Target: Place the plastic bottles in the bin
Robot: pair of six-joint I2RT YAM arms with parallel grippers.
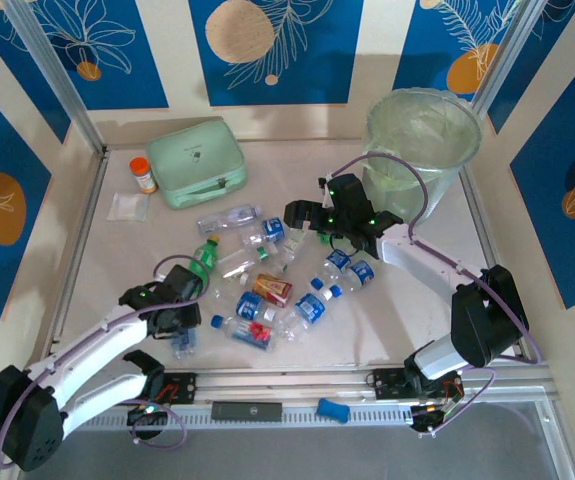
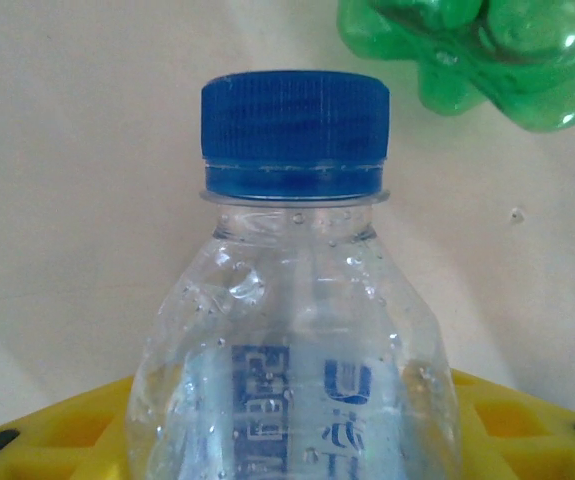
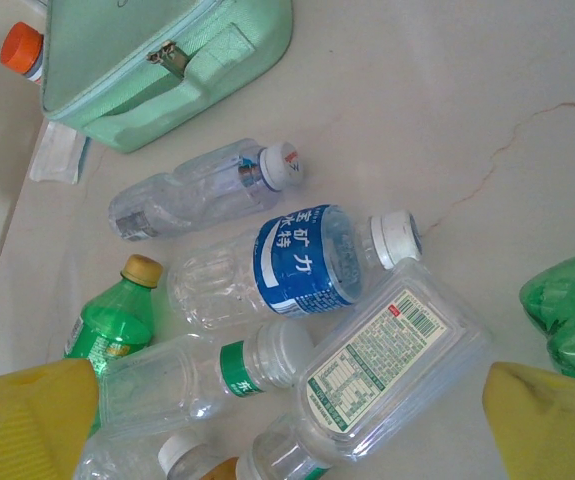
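Blue-capped bottle (image 2: 292, 330) is pinched by the left fingers (image 2: 77, 430), cap pointing straight ahead; the bin (image 1: 457, 165) is set nearer the spread right fingers (image 3: 27, 415).

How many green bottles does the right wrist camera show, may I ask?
2. The yellow-capped green bottle lies lower left; the second green bottle is at the right edge. Others may be hidden.

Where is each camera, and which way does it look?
Top camera: high behind the arms, looking down at the table; both arms, left tool, right tool show.
Left wrist camera: on the left arm, facing a blue-capped bottle between its yellow fingers.
Right wrist camera: on the right arm, looking down at lying bottles; its yellow fingers show.
Shared: top and right wrist views both catch the green case.
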